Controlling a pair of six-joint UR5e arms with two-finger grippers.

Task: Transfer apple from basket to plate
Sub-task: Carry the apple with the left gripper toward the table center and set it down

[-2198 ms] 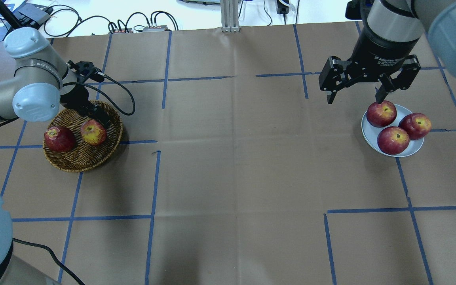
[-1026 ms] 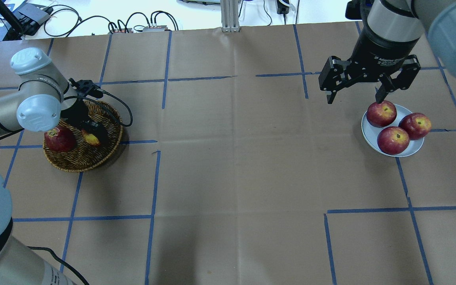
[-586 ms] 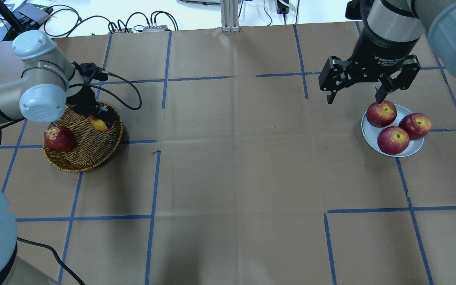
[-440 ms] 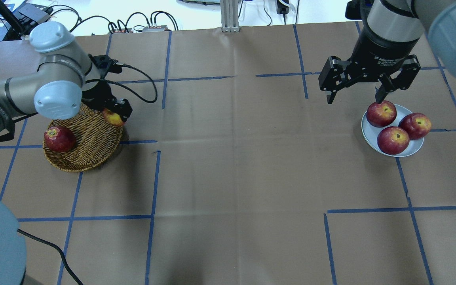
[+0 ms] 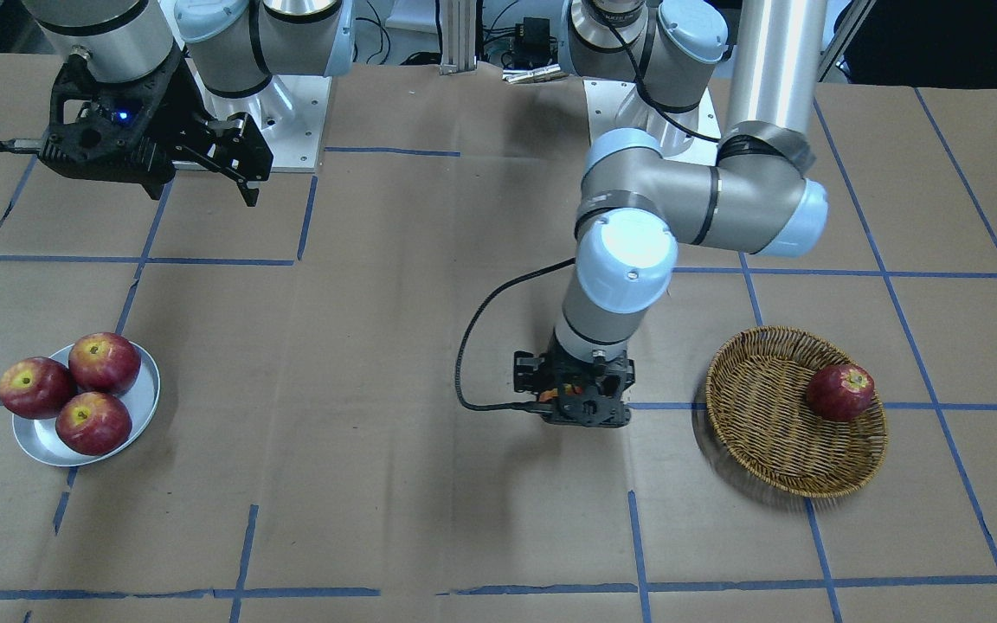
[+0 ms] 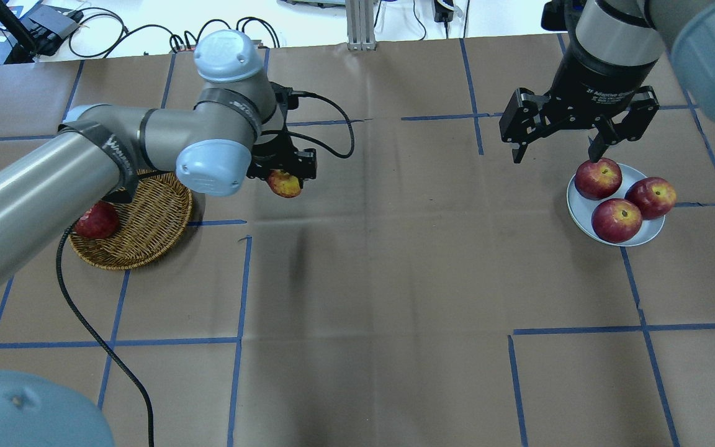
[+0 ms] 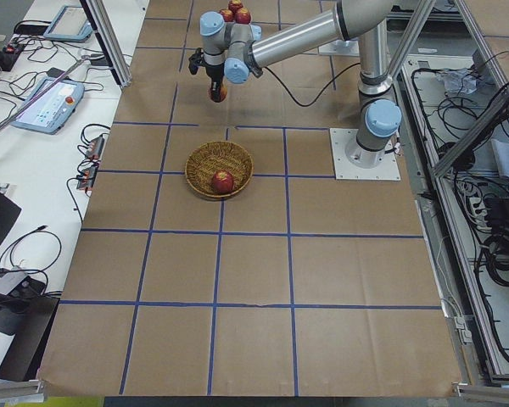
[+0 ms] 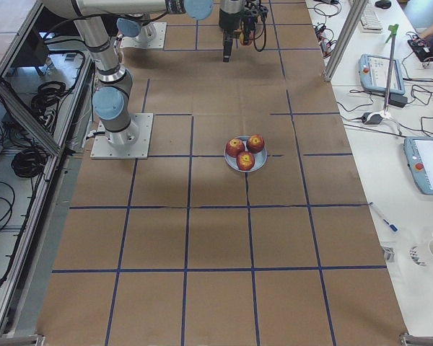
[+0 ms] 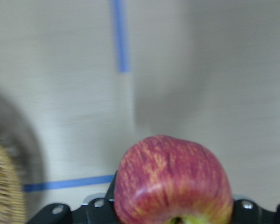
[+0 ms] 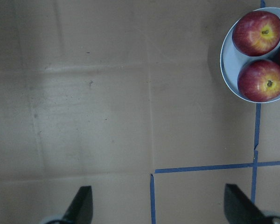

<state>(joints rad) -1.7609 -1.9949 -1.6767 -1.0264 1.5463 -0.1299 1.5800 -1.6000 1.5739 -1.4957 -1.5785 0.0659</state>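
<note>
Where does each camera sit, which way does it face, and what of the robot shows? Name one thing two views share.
Front-facing: across the table, facing the robot; left arm, right arm.
Overhead: behind the robot, looking forward and down; both arms, left tool, right tool.
Left side: table's end, looking along it; left arm.
Right side: opposite end; right arm.
Left wrist: looks down past the held apple; tool's edge.
Right wrist: looks down on the table; two fingertips.
Shared: overhead and right wrist both show the plate.

Pink-streaked apple (image 6: 285,184) held in left claw (image 6: 287,176) nr basket (image 6: 146,242) — plate (image 6: 649,234) far off.
</note>
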